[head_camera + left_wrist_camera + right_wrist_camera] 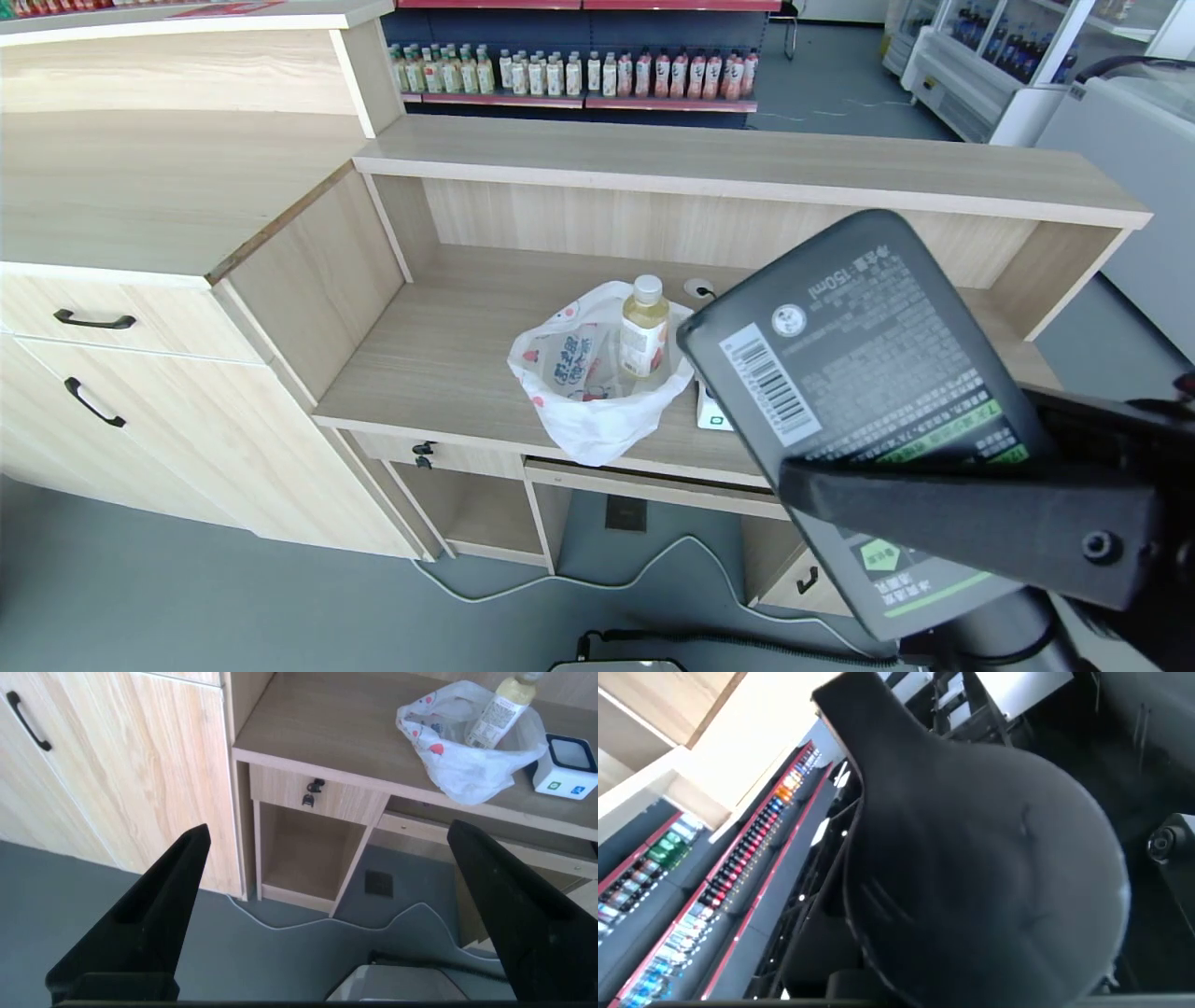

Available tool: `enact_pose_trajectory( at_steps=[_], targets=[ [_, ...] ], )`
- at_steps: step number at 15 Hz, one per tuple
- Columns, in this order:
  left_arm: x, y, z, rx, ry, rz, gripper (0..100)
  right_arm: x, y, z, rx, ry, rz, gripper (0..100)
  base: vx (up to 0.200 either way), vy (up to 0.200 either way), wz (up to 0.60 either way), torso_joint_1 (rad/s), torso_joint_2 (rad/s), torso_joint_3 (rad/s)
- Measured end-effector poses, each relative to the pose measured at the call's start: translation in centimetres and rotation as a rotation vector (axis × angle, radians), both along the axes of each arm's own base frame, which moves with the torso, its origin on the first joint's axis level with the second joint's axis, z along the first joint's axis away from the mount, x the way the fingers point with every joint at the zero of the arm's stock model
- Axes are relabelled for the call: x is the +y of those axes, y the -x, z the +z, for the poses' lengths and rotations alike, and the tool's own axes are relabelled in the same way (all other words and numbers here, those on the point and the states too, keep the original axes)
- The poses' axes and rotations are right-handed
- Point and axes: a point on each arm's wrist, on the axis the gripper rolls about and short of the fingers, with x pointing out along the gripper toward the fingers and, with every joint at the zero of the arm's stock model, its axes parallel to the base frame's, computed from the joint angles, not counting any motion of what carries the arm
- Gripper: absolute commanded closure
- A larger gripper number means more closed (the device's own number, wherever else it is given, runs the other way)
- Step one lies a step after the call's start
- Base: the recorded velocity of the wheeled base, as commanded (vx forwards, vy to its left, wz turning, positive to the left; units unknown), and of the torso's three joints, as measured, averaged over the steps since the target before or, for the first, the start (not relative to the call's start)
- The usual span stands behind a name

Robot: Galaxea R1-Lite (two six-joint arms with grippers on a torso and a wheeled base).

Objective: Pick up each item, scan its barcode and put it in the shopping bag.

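On the dark pouch [868, 373], a white barcode sticker [772, 383] and dense white print, too fine to read, sit just beyond the right gripper's [822, 499] finger. The shopping bag [588, 392] bears blue characters; the bottle [643, 331] wears a printed label.

Blk plastic pack [868, 373]; wood desk [448, 355] (matt).

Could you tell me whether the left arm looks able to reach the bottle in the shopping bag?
Probably yes: the left gripper is open and empty, raised before the desk, and the bottle stands upright in the open shopping bag, with nothing between.
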Motion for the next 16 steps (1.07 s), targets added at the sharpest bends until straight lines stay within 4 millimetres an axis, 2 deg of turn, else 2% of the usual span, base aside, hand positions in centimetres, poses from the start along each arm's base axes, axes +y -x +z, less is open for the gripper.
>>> enact_pose_trajectory(
  at_steps=[4, 16],
  targets=[
    [0.0, 0.0, 0.0, 0.000, 0.000, 0.000, 0, 1.1, 0.7, 0.1, -0.001, 0.002, 0.061, 100, 0.000, 0.000, 0.00, 0.000, 0.00, 0.000],
    [0.0, 0.0, 0.0, 0.000, 0.000, 0.000, 0, -1.6, 2.0, 0.3, -0.010, -0.012, 0.037, 100, 0.000, 0.000, 0.00, 0.000, 0.00, 0.000]
  ],
)
